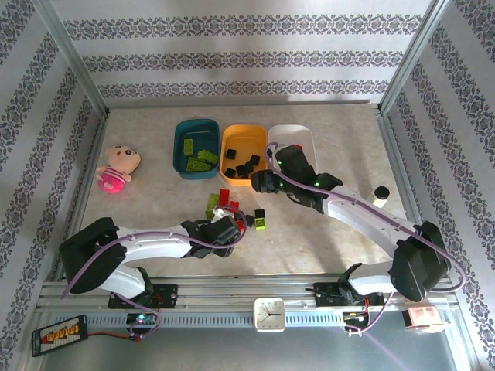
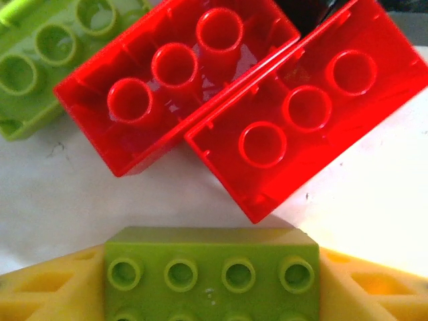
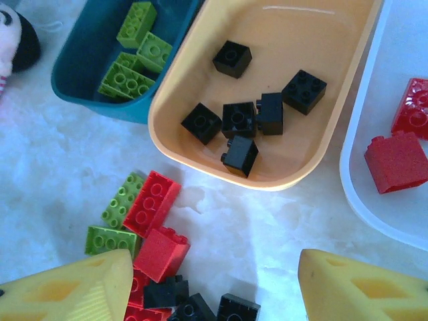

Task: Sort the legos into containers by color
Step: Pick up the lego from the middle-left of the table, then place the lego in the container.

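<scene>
Low in the left wrist view, between the closing yellow fingers point(image 2: 47, 291) of the left gripper point(image 2: 211, 284): a lime green brick point(image 2: 211, 257), studs toward the camera, one finger at each end. Just above it on the pale table point(image 2: 80, 200), two upturned red bricks point(image 2: 177, 73) side by side and touching, hollow undersides up. At upper left, another green brick point(image 2: 40, 60) against the nearer red one.

In the right wrist view, right gripper point(image 3: 215, 267) with its fingers well apart at the bottom corners, red and black bricks on the table between them. Across the top of that view, from left to right:
- dark teal tub point(image 3: 77, 67) holding lime green bricks point(image 3: 134, 73)
- orange tub point(image 3: 294, 40) holding six black bricks point(image 3: 257, 114)
- white tub point(image 3: 401, 40) holding two sorted red bricks point(image 3: 398, 160) at the right edge

At lower left, below the tubs, an unsorted heap point(image 3: 157, 251) of red, green and black bricks on the table, partly hidden behind the left-hand finger.

In the top view, left gripper at that heap, just below centre; right gripper over the near ends of the orange and white tubs. Far left, a pink plush doll point(image 1: 117, 166); far right, a small white cylinder point(image 1: 380, 193).
</scene>
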Controlling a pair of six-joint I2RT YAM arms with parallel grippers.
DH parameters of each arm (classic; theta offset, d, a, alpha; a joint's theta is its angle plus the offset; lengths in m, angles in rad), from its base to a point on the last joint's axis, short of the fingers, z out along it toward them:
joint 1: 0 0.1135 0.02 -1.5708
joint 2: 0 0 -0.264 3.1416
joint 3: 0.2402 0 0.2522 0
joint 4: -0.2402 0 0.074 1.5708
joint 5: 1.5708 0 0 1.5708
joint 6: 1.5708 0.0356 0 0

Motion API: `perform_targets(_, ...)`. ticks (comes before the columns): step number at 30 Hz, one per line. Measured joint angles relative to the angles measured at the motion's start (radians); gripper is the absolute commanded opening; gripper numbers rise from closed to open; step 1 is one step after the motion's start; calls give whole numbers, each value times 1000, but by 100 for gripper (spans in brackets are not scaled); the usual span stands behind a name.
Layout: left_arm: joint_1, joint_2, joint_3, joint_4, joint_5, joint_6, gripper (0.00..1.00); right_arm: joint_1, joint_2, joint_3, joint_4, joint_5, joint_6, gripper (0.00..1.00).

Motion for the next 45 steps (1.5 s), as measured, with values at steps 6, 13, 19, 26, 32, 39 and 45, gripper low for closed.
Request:
perform_targets(6, 0, -53, -23, 8, 9, -20, 49, 0, -40, -57, 19, 1, 8, 66)
perform_targets(13, 148, -378, 10, -16, 51, 5, 50, 0, -125, -154, 37, 1, 40, 66)
perform_targets(19, 472, -333, 206, -3, 111, 77, 50, 0, -174, -235, 62, 0, 74, 66)
perform_targets(26, 639, 60, 456, 28, 157, 138, 47, 6, -219, -292, 66, 1, 90, 66)
perform_targets(32, 736, 318, 646, 24, 164, 143, 50, 10, -272, -316, 72, 2, 105, 67)
perform_targets(39, 762, 503, 851, -8, 163, 145, 78, 55, -286, -370, 74, 6, 119, 68)
perform_targets(45, 764, 549, 934, -53, 172, 146, 91, 103, -277, -410, 83, 8, 138, 68)
